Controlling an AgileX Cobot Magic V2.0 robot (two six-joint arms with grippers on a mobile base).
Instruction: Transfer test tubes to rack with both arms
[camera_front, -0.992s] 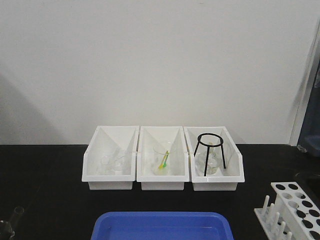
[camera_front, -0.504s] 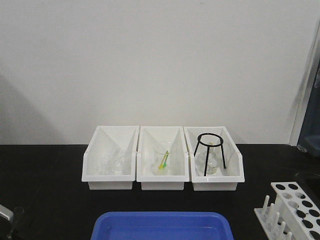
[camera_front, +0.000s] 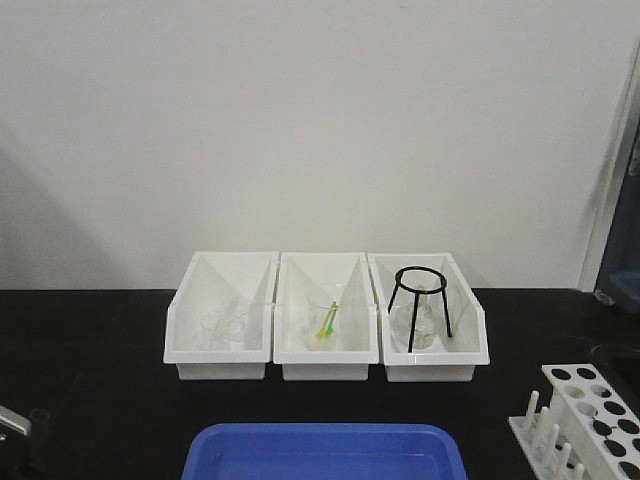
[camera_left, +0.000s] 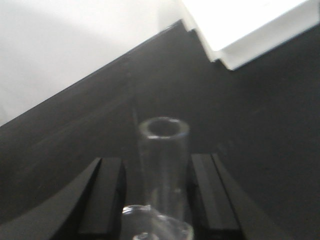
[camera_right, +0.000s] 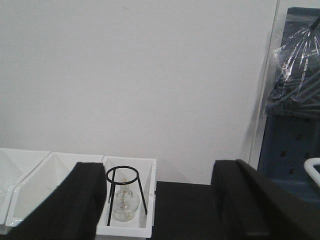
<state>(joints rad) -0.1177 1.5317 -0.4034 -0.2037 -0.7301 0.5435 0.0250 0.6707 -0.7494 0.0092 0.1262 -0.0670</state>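
Observation:
A clear test tube (camera_left: 164, 150) stands upright between the black fingers (camera_left: 104, 192) of my left gripper (camera_left: 156, 161). The right finger is almost against the glass and a narrow gap shows on the left side. A second rounded piece of glass (camera_left: 157, 225) shows blurred at the bottom edge. In the front view only a silver corner of the left wrist (camera_front: 8, 422) shows at the lower left. The white rack (camera_front: 575, 385) stands at the lower right with open holes. My right gripper (camera_right: 159, 172) hangs wide open and empty, facing the bins.
Three white bins (camera_front: 222, 368) stand in a row at the back; the right one holds a black tripod (camera_front: 420, 300) over a flask. A blue tray (camera_front: 320, 445) lies at the front middle. A white bin corner (camera_left: 235, 55) is near the left gripper.
The left wrist's silver housing has come into the front view at the lower-left edge. The tube rim seen there a second ago is now barely visible.

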